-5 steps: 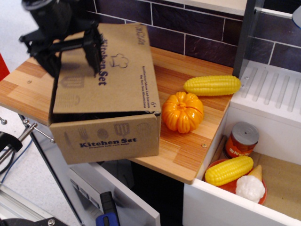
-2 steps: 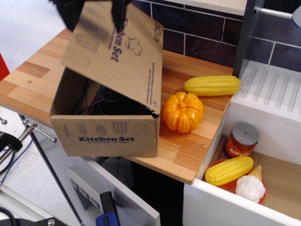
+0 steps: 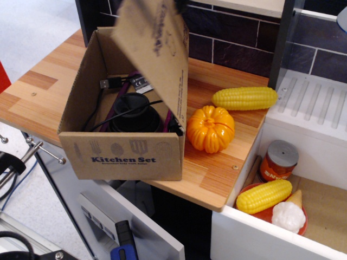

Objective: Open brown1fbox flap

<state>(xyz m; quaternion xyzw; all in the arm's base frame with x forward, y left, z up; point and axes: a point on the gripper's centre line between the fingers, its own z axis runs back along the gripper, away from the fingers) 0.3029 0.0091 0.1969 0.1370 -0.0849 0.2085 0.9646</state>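
Note:
The brown1fbox [image 3: 127,157] stands on the wooden counter [image 3: 32,95], with "Kitchen Set" printed on its front wall. Its flap [image 3: 157,49] is raised steeply, hinged on the right side and reaching the top edge of the frame. The open box shows a black round object [image 3: 132,114], black cables and a USB plug inside. Only a blurred tip of the gripper shows at the top of this frame; the flap's top edge runs out of the picture.
An orange toy pumpkin [image 3: 210,128] sits right beside the box, with a toy corn cob [image 3: 244,98] behind it. On the right, a white drainer [image 3: 314,108] stands above a bin holding a can [image 3: 278,160], another corn cob [image 3: 264,196] and a white toy vegetable [image 3: 288,215].
The flap has swung from lying shut on the box to standing steeply up. The black gripper that held its left edge rose with it and has nearly left the frame. The box turned slightly.

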